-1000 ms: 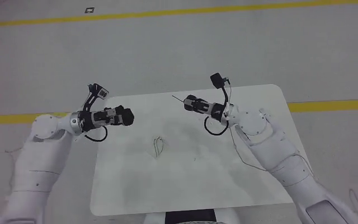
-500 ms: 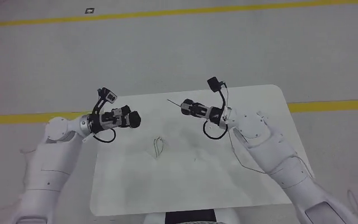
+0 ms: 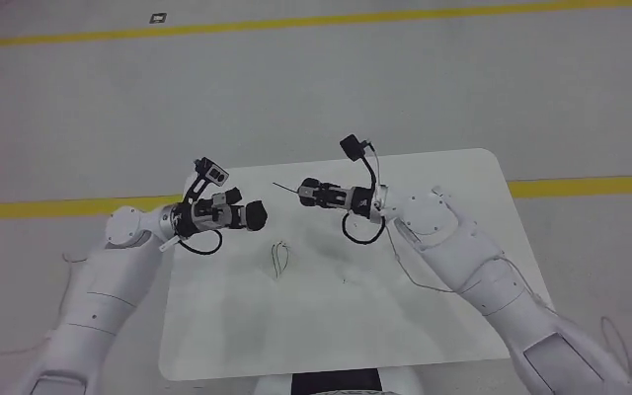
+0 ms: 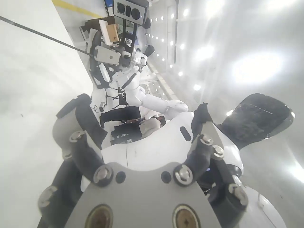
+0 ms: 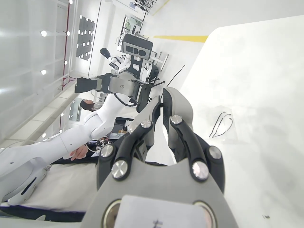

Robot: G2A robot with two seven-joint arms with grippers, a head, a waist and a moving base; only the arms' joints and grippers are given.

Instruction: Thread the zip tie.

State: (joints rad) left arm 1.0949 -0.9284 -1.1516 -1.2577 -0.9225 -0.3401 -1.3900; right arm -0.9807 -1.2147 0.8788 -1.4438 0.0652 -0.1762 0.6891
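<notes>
1. From above: my right claw (image 3: 302, 192) is clenched on the zip tie (image 3: 286, 187). The tie's free end sticks out past the fingertips toward my left claw (image 3: 255, 214). The left claw is released and faces the right one, apart from the tie's tip. Below the gap between the claws, a thin dark loop (image 3: 280, 259) lies on the table (image 3: 444, 296).
2. Left wrist: my left claw (image 4: 182, 105) is released, its fingers (image 4: 261, 119) spread wide. Ahead of it, the right claw (image 4: 93, 53) pinches the zip tie (image 4: 47, 36), which runs out from it as a straight dark line.
3. Right wrist: my right claw (image 5: 162, 100) has its fingers pressed together on the zip tie (image 5: 177, 74), which pokes out beyond the tips, slightly curved. The left claw (image 5: 78, 85) hangs ahead, off to one side of the tie. The loop (image 5: 222, 124) lies on the table (image 5: 249, 60) beside the right claw.
</notes>
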